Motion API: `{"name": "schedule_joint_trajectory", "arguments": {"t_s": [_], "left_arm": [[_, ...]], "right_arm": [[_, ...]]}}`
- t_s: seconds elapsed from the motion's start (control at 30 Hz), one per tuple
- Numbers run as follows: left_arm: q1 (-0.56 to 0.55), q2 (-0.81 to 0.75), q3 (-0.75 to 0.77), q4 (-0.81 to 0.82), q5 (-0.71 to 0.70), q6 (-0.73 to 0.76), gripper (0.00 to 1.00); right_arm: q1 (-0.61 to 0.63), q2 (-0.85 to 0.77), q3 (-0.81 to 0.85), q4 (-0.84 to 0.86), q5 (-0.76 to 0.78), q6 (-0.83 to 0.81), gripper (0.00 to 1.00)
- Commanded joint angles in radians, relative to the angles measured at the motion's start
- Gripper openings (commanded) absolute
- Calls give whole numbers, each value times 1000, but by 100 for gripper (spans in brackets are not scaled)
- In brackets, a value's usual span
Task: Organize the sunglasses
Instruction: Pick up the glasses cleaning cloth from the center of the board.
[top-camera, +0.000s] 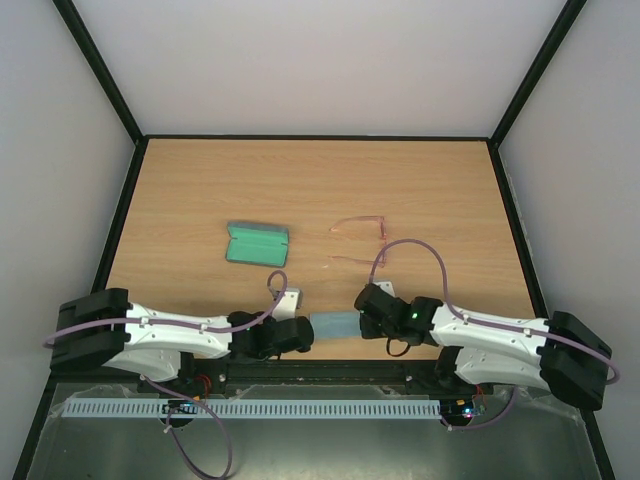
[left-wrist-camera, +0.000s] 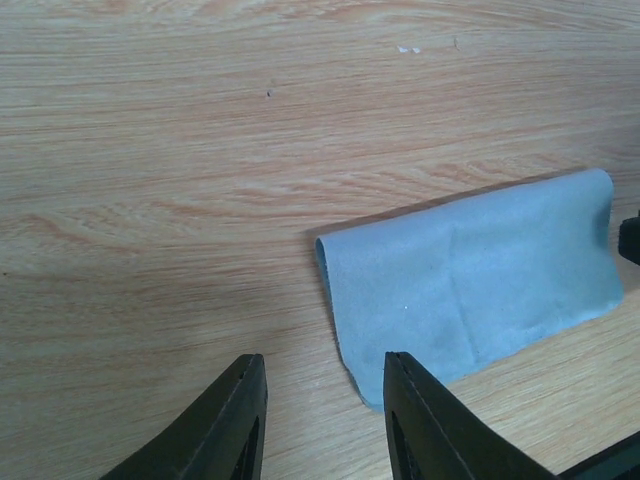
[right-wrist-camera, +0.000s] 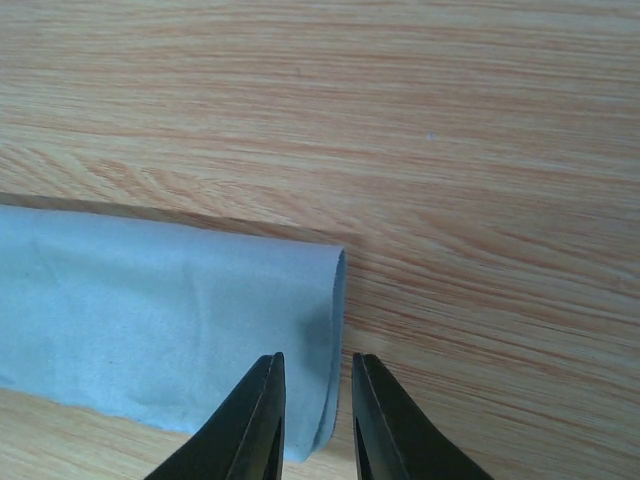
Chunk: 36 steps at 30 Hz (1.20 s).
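Note:
The sunglasses (top-camera: 360, 222), a thin pinkish pair with its arms unfolded, lie on the wood right of centre, seen only from above. A folded blue-grey cloth (top-camera: 335, 325) lies flat near the front edge between the two grippers. My left gripper (left-wrist-camera: 322, 360) is open just off the left end of the cloth (left-wrist-camera: 470, 280), holding nothing. My right gripper (right-wrist-camera: 316, 358) hovers with its jaws narrowly apart, straddling the folded right end of the cloth (right-wrist-camera: 150, 310) without pinching it.
The open case (top-camera: 257, 243), green inside, sits left of the sunglasses at mid-table. Black frame rails (top-camera: 120, 215) border the wooden table (top-camera: 450, 190) on the left, right and far sides.

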Motion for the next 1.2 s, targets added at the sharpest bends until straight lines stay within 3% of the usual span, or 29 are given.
{"name": "schedule_joint_trajectory", "arguments": {"t_s": [0.0, 0.27, 0.7, 1.17], "left_arm": [[5, -32, -22, 25, 9, 16, 35], [13, -69, -50, 25, 12, 22, 35], [28, -115, -76, 23, 28, 38, 34], [27, 80, -12, 151, 132, 46, 36]], "right_arm": [[7, 43, -3, -10, 21, 15, 21], [7, 142, -11, 50, 9, 18, 20], [6, 189, -25, 83, -4, 35, 4], [6, 88, -54, 34, 55, 57, 1]]}}
